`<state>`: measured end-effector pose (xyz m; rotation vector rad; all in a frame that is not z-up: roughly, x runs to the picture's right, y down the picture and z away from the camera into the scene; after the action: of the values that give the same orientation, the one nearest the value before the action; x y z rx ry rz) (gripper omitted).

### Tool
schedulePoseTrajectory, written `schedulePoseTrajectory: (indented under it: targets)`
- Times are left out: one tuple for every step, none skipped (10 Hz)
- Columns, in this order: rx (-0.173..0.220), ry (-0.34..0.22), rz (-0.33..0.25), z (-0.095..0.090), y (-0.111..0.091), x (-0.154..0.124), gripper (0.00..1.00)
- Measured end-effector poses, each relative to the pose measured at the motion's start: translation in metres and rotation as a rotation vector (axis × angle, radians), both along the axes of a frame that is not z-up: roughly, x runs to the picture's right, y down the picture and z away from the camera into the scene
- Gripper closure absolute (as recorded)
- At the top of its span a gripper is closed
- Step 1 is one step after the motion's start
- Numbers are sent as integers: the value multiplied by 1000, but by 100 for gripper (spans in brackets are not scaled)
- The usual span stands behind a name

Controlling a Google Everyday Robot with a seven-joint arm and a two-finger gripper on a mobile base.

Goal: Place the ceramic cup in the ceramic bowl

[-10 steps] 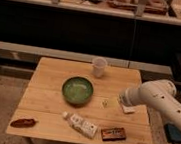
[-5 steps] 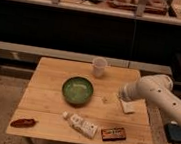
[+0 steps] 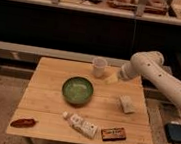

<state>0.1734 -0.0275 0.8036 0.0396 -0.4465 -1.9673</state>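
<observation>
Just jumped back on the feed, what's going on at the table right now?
The white arm extends in from the right, and its gripper is just right of the ceramic cup, near the far edge of the table; whether it touches the cup is unclear. The cup stands upright on the table, not yet lifted. The ceramic bowl sits nearer the middle, with nothing in it.

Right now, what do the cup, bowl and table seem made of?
Ceramic cup: pale, smooth, probably glazed ceramic. Ceramic bowl: likely glazed ceramic, glossy green inside, darker rim. Table: light wood, plank seams showing. Gripper sits just right of the cup.
</observation>
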Motion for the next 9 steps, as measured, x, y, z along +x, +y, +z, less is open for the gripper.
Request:
schedulePoseTrajectory:
  targets:
    - [0, 14, 8, 4, -9, 2, 20]
    - [0, 25, 14, 6, -15, 4, 20]
    - [0, 27, 14, 6, -14, 5, 20]
    - [-1, 28, 16, 6, -14, 7, 20]
    - [-2, 29, 16, 6, -13, 7, 20]
    - [-3, 32, 20, 5, -14, 7, 20]
    - [-17, 48, 39, 7, -12, 9, 20]
    - [-43, 81, 77, 11, -10, 17, 20]
    - [-67, 120, 136, 20, -11, 26, 20]
